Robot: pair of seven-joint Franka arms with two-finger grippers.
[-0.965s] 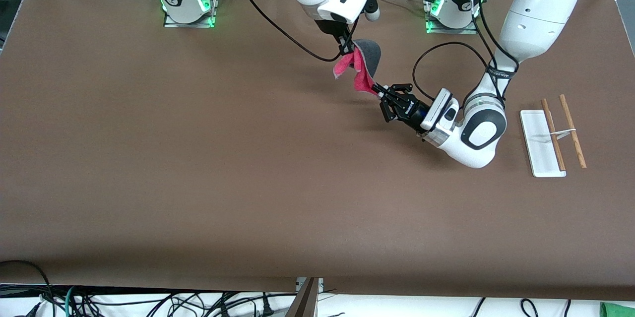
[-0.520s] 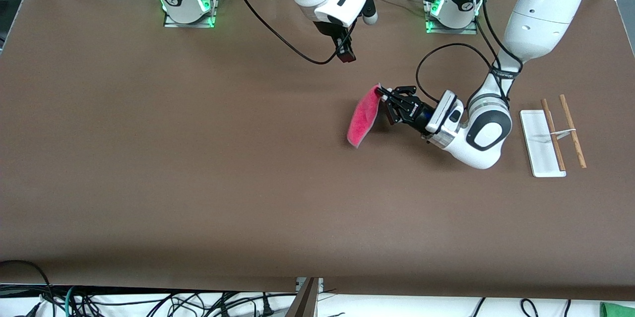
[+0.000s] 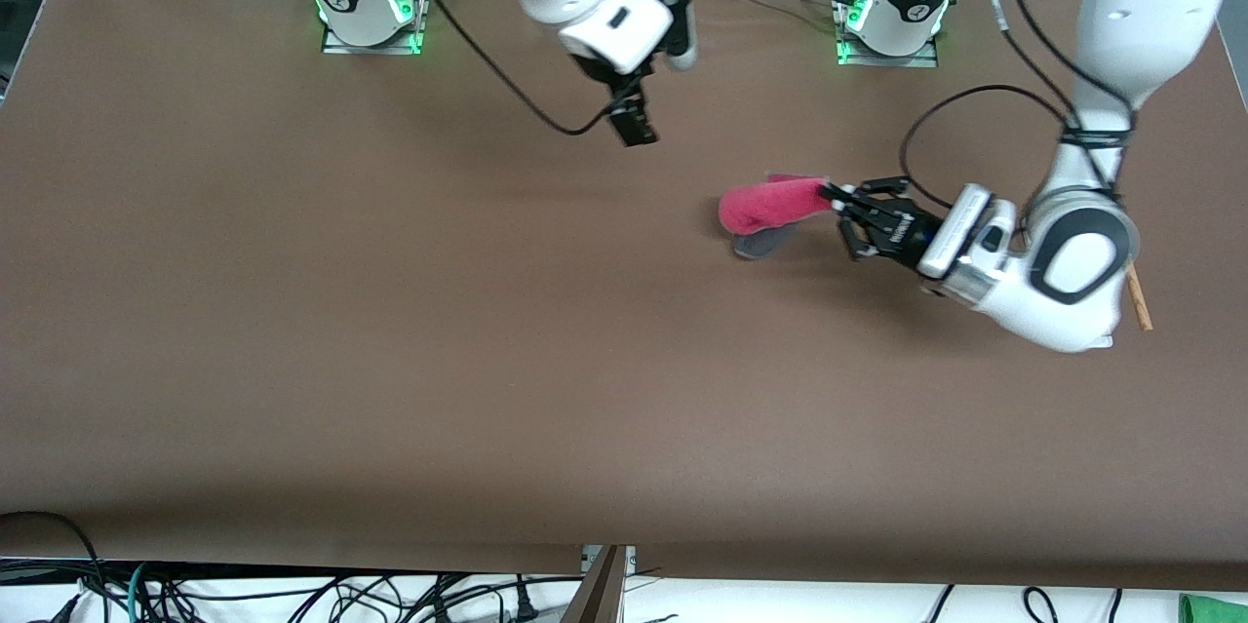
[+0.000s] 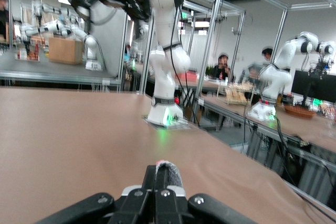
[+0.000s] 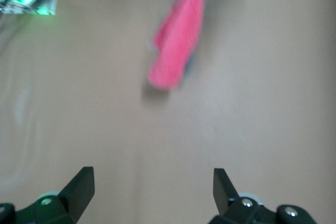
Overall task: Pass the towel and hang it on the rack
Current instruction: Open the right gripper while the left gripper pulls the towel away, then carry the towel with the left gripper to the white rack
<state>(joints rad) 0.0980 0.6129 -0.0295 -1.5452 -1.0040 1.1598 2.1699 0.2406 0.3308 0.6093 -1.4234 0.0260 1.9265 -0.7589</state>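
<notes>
Left end effector (image 3: 832,198) is clamping one edge of the towel (image 3: 770,205), cloth hanging above the surface mid-way. I'm carrying it w/ slack toward the rack (image 3: 1137,299), mostly hidden by my arm. Right end effector (image 3: 634,129), fingers spread & empty, is moving away over the surface.

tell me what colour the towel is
The towel is bright pink-red with a dark grey underside, clearest in the front view.

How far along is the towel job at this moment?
The pass looks done: the right gripper is open and empty over the table, and the left gripper is shut on the towel, held in the air. Hanging is left: the rack is mostly hidden by the left arm and bears nothing visible.
</notes>
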